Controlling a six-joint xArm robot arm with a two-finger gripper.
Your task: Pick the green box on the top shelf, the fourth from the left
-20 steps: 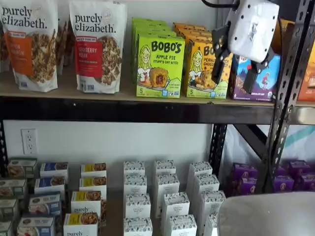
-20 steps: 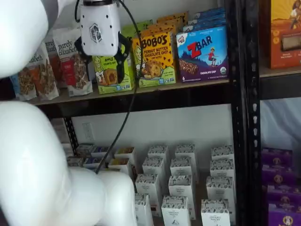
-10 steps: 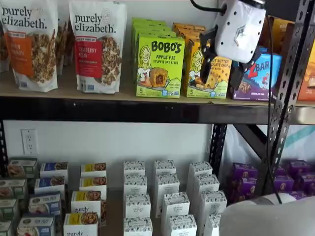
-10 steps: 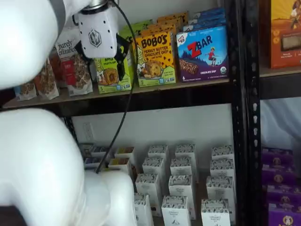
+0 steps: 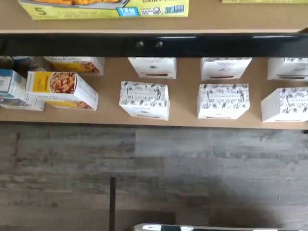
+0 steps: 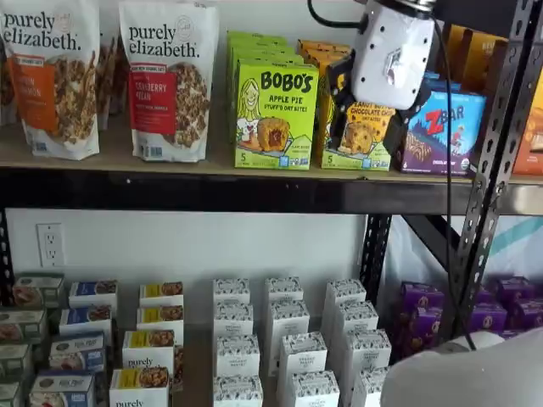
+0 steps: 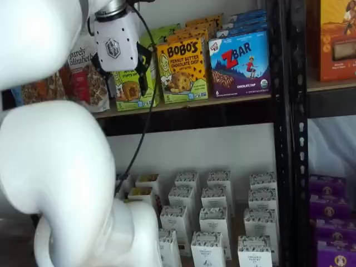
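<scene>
Wrist view: lower shelf point(image 5: 144, 120) with small white cartons point(image 5: 144, 99); gripper not seen, green box not clearly in frame.

Shelf view: gripper point(image 6: 373, 119) has slid left across the upper right of frame, now over the yellow Bobo's box point(image 6: 361, 127), closing on the green box point(image 6: 276, 114) at upper centre on the top shelf point(image 6: 212, 191). Fingers spread wide, holding nothing. Not yet lined up.

Shelf view: gripper point(image 7: 119, 75), upper left, hangs in front of the green box point(image 7: 133, 89). Yellow box point(image 7: 182, 71) close to it on the right, granola bags point(image 7: 83, 78) on its left: tight flanks for the fingers. ZBar box point(image 7: 240, 64) further right.
</scene>
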